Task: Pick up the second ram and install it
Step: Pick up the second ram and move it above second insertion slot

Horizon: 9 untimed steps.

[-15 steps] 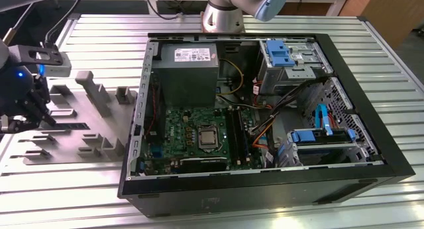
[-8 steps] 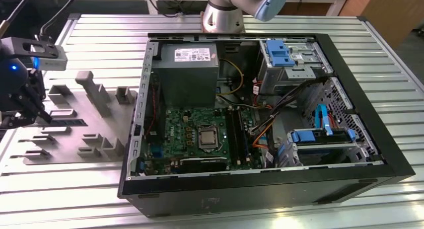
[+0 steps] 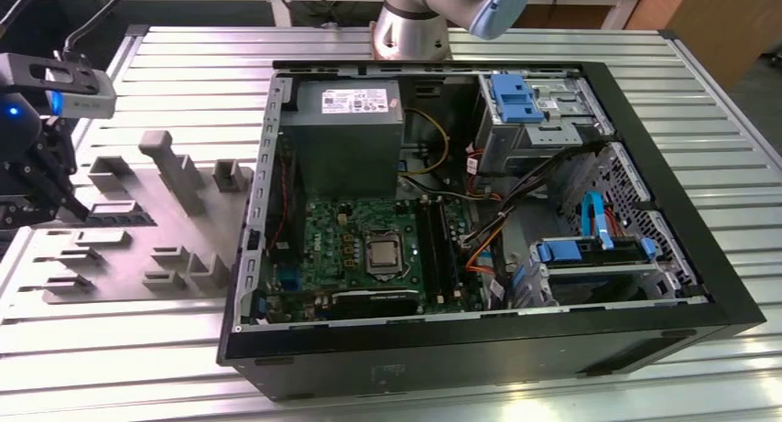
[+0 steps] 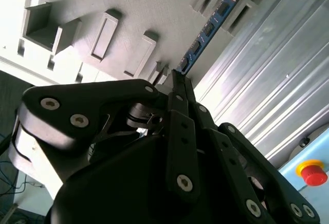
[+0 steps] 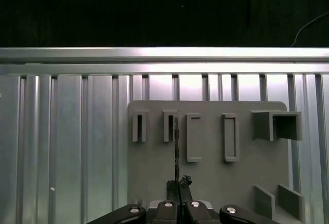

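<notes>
Gripper [image 4: 180, 79] fingers were pinched shut on near end of the second ram [image 4: 208, 29], flat faces between pads. Ram was held in the air above gray holder plate [image 4: 154, 8], clear of slotted posts; ribbed table [image 4: 267, 80] beyond.

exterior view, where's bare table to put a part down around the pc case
Bare slatted table lies between the grey fixture tray, the computer case and the table's near edge, and a strip runs along the case on the exterior view's right. Crowded: the tray's slots, above which the gripper holds the second ram, and the cable-filled case interior.
</notes>
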### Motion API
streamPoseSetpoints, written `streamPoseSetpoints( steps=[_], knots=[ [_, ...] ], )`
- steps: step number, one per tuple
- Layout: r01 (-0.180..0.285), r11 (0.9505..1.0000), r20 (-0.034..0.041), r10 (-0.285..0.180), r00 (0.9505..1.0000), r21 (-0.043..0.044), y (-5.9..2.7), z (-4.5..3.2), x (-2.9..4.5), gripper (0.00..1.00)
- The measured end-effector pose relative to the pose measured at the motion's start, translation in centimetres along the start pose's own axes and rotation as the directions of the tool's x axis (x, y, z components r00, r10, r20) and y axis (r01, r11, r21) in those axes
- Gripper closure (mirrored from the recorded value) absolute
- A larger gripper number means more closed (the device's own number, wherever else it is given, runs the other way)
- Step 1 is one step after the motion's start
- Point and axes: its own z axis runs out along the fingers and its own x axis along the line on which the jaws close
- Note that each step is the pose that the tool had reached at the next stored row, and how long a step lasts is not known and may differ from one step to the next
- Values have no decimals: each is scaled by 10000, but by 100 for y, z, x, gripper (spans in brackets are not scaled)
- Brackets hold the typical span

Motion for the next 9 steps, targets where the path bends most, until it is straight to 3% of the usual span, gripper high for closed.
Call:
streamPoseSetpoints(
  steps=[9],
  knots=[
    [31, 10000, -1, -31, 10000, 2, 5, -85, -4, 89]
  ],
)
